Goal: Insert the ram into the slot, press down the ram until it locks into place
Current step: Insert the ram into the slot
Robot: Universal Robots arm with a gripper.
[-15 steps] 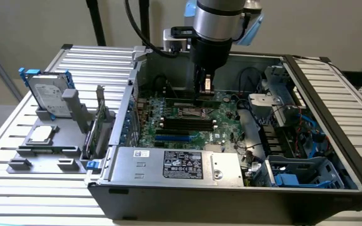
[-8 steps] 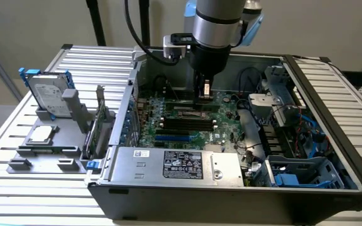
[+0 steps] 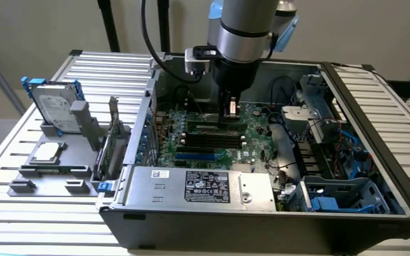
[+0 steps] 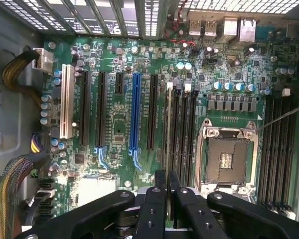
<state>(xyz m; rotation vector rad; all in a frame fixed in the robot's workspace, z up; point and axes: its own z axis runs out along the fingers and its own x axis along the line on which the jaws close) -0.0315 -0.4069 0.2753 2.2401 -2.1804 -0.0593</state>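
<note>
My gripper (image 4: 167, 183) is pinching the ram (image 4: 168, 129) edge-on, lining it along the outermost black memory slot (image 4: 171, 90). If it is sitting skewed, pressing risks jamming it against the latches.

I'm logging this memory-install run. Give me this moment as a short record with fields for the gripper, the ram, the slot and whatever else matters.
gripper: gripper shut on the ram, reaching down into the open computer case
ram: ram held upright, seen edge-on, running parallel to the black slots
slot: black slots lie beside the empty CPU socket; the ram lines up with the outer one, on the blue socket's side
seating: cannot tell whether it is latched
other: blue socket empty; hard drive stands outside the case
</note>
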